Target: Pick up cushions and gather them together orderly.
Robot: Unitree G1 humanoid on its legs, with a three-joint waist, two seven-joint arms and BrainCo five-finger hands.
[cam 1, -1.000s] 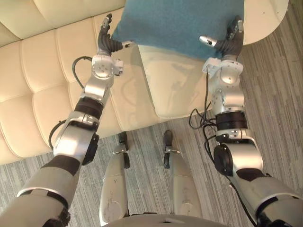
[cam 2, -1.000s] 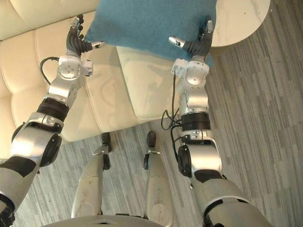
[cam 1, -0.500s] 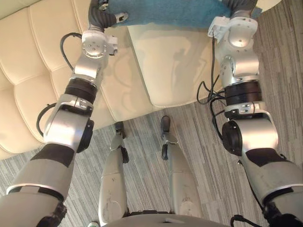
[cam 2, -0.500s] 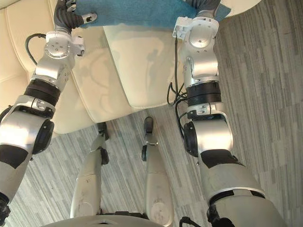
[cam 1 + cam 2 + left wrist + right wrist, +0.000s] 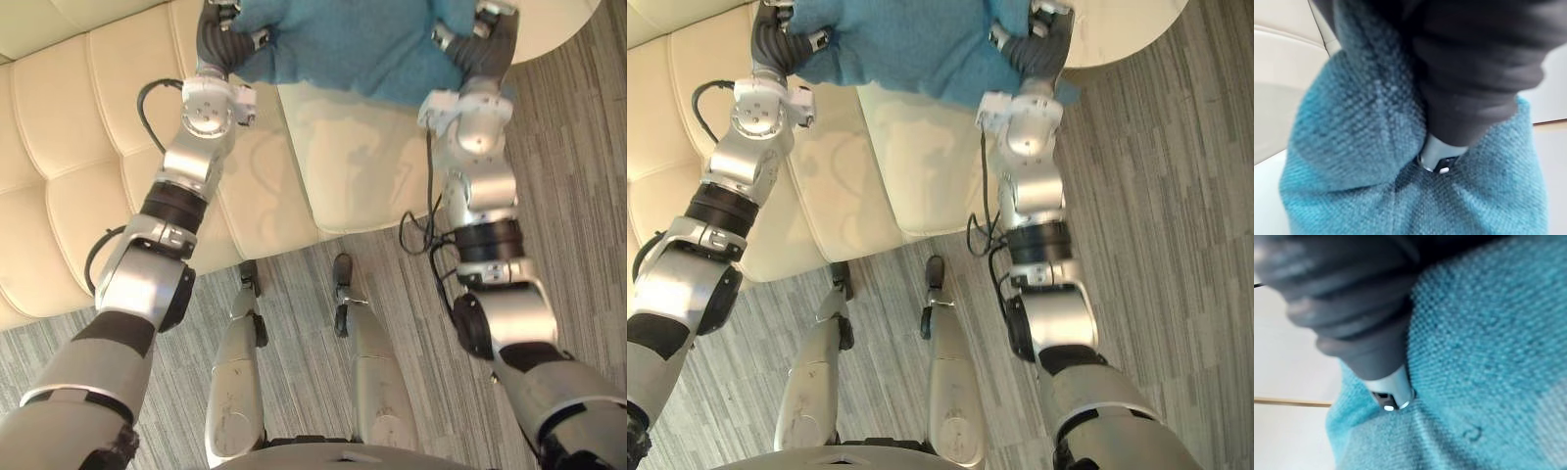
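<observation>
Teal cloth up at the top of the left eye view: that's the cushion (image 5: 343, 44), stretched between my two hands over the end seat of the cream sofa (image 5: 78, 147). Whether it touches the seat, I cannot tell from up here. My left hand (image 5: 217, 39) is on its left edge, thumb lying on the near face, the cloth puckered around it. My right hand (image 5: 480, 54) is on the right edge, thumb likewise on the near face, and the fabric bunches there too. Grey striped floor (image 5: 578, 225) runs along the right, and the edge of a pale round table (image 5: 554, 34) pokes out just behind the cushion's right corner.

Right eye view, same picture: cushion pinched at both sides, sagging a little in the middle, its lower right corner hanging past my right wrist.

Left wrist view now, very close: the dark cover of my left hand (image 5: 1474, 73) is against the cushion (image 5: 1352, 147), and one silver finger (image 5: 1440, 159) digs into the weave, folds gathering around it.

Right wrist view: my right hand (image 5: 1352, 308) does the same, a silver finger (image 5: 1393, 391) sunk into the teal cloth (image 5: 1488, 357), creases spreading from it.
</observation>
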